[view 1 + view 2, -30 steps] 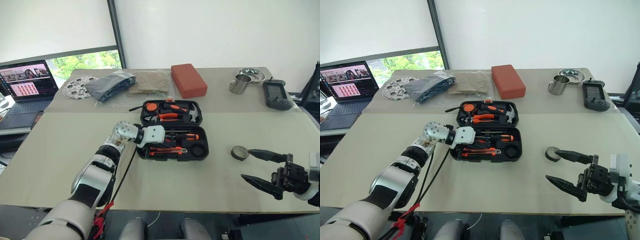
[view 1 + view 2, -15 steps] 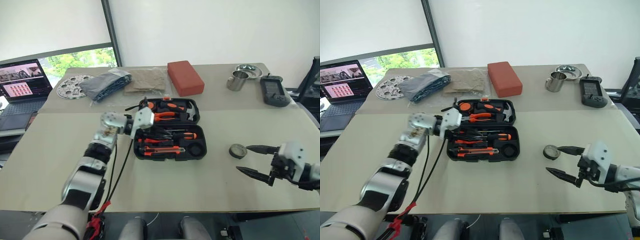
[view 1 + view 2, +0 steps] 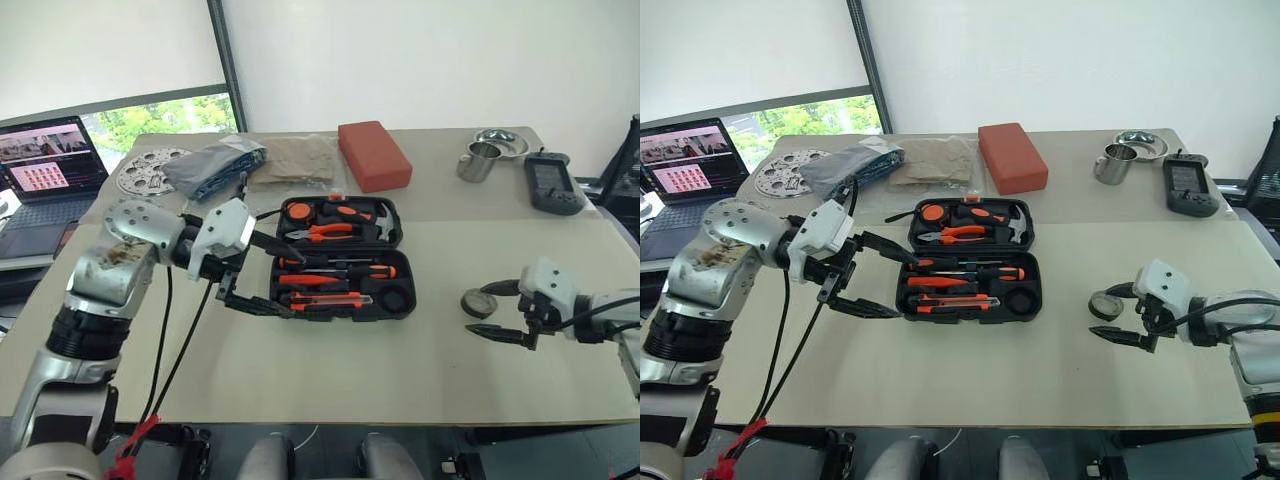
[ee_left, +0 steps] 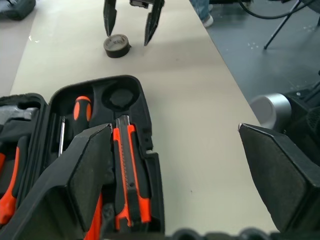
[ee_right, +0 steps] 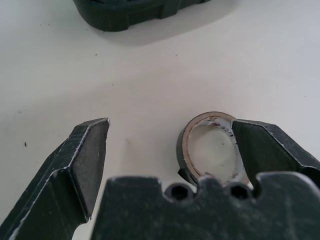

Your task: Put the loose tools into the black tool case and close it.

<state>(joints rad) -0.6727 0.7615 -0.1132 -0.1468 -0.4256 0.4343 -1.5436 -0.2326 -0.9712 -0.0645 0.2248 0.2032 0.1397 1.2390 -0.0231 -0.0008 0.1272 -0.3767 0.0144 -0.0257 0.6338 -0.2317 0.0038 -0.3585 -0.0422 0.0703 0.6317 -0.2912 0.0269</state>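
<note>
Right wrist view: no legible label on grey roll [image 5: 212, 150]; both grippers' jaws spread wide, empty.

Matt black plastic tool case [image 3: 340, 258]; smooth pale table [image 3: 420, 370]; shiny steel mug [image 3: 482, 161].

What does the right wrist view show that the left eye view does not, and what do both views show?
Right wrist view: the grey roll is hollow, with a pale inner wall, and one finger stands right beside it.

Left eye view: the open left gripper, the tools in the black tool case, the steel mug and the red block.

Both: the roll, the case and the open right gripper.
</note>
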